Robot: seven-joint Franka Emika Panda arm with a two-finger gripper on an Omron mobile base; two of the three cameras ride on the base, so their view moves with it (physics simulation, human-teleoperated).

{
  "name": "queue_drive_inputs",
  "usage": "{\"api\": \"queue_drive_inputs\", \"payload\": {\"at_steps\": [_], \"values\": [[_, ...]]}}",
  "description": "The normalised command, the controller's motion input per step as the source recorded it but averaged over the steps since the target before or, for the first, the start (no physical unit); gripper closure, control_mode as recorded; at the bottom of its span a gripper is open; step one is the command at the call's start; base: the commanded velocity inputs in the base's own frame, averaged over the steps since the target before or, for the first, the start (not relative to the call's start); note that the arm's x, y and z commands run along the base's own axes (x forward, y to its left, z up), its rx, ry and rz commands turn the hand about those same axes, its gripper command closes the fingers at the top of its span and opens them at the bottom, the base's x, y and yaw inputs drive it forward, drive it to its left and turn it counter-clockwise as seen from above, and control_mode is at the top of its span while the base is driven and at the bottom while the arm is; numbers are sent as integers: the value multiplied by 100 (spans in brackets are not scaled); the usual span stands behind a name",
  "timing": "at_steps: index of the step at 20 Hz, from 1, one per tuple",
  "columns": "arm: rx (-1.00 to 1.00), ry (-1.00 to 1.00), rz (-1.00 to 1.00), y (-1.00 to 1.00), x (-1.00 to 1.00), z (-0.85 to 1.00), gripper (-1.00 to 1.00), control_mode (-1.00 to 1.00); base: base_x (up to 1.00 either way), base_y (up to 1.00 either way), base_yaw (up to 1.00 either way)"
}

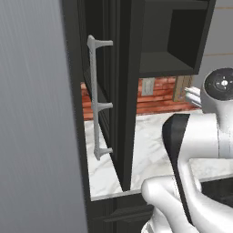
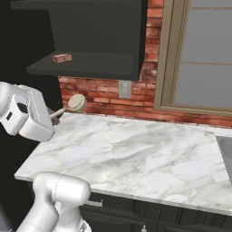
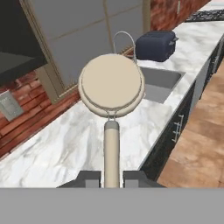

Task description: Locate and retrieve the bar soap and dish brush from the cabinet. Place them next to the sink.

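My gripper (image 3: 111,179) is shut on the handle of the dish brush (image 3: 111,85), whose round beige head points away from the hand over the marble counter (image 3: 57,148). From the right base view the dish brush (image 2: 77,103) hangs just above the counter's back left corner, below the cabinet, with the gripper (image 2: 55,115) at its handle. The black cabinet (image 2: 97,31) is open, and the reddish bar soap (image 2: 62,58) lies on its bottom panel. The sink (image 3: 159,81) lies further along the counter, beyond the brush head; its edge (image 2: 225,147) shows at the far right.
The cabinet door (image 1: 120,91) with a grey handle (image 1: 96,100) stands open beside the arm. A grey tall panel (image 1: 32,136) fills the left. A dark toaster (image 3: 155,43) and faucet (image 3: 124,37) stand by the sink. A window (image 2: 208,54) and outlet (image 2: 124,89) are on the brick wall.
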Motion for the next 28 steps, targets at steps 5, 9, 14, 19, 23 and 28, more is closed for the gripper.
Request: {"api": "queue_drive_inputs", "payload": {"at_steps": [5,9,14,19,23,28], "values": [[0,0,-3,-61,-58,-8,100,-100,0,0,0],[0,0,-1,-66,-54,-13,100,-100,0,0,0],[0,1,4,-68,-4,-18,100,-100,0,0,0],[0,0,13,-66,16,-17,100,-100,0,0,0],[3,6,14,-71,41,-21,100,-100,0,0,0],[2,19,11,-62,50,-24,100,-100,0,0,0]]}}
